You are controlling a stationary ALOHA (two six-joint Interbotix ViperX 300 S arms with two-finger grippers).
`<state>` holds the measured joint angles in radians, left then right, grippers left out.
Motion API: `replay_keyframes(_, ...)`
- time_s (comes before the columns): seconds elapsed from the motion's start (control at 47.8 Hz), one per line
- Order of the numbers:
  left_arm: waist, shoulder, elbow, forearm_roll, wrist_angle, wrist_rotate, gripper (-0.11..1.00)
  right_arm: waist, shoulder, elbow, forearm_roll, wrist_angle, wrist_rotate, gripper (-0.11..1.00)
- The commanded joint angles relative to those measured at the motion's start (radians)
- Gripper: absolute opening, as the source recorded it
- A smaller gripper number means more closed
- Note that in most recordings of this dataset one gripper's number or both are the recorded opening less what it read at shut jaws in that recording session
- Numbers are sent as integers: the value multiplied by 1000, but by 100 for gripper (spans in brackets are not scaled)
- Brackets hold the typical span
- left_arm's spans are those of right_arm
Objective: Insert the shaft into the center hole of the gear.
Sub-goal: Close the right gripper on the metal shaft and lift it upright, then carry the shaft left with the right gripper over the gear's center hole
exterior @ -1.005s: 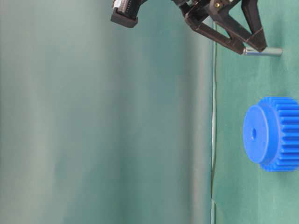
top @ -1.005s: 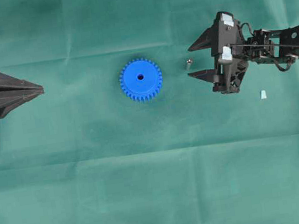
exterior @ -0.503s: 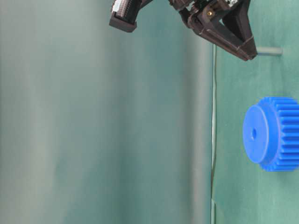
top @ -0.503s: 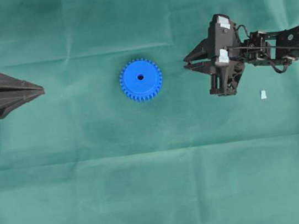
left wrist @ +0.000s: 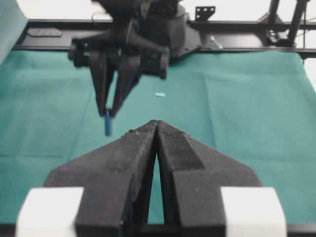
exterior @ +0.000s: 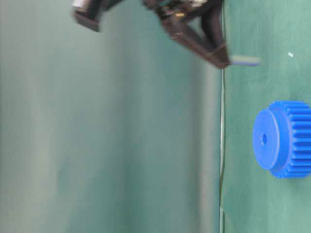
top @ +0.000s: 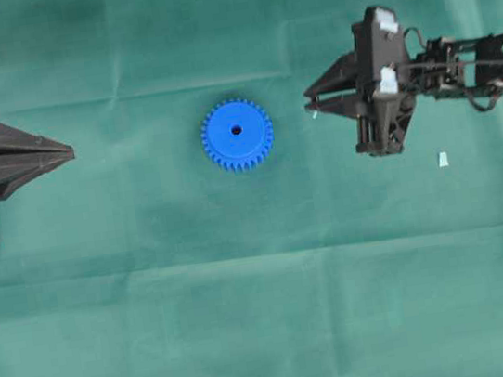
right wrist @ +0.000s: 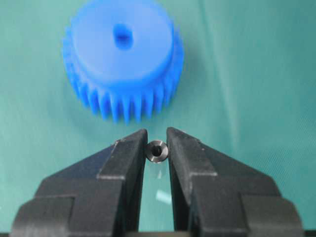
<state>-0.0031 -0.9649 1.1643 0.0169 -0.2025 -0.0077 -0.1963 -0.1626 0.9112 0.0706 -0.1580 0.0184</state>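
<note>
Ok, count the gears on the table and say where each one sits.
1. The blue gear lies flat on the green cloth mid-table, between the two grippers, touching neither. No other shows.

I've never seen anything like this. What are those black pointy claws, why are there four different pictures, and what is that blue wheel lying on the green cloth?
The black claws are grippers, the robot's two hands. One picture looks straight down on the green cloth, one looks from table height and appears turned sideways, and two come from cameras mounted on the arms' wrists. The blue wheel is the gear, a toothed plastic part with the center hole in its raised middle. It lies flat on the cloth, untouched. The right gripper has closed on the shaft, a small metal pin, and holds it clear of the cloth beside the gear. The left gripper waits shut at the far edge, holding nothing. A small pale chip also lies on the cloth.
</note>
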Motion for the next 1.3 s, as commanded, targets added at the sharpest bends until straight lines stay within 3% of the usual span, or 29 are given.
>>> replay_keyframes(0.0,0,5,-25,3,-5,0,0,0,-63,-44,-5,66,-2,16)
replay_keyframes(0.126,0,6,-25,3,-5,-2,0,0,-98,-74,-23,135,-2,16)
replay_keyframes(0.377,0,9,-25,3,-6,-2,0,6,-64,-112,-23,124,0,16)
replay_keyframes(0.859,0,9,-25,3,-5,-6,0,66,164,-373,-23,124,-5,16)
replay_keyframes(1.277,0,11,-23,3,-5,-6,0,66,262,-356,-6,89,9,16)
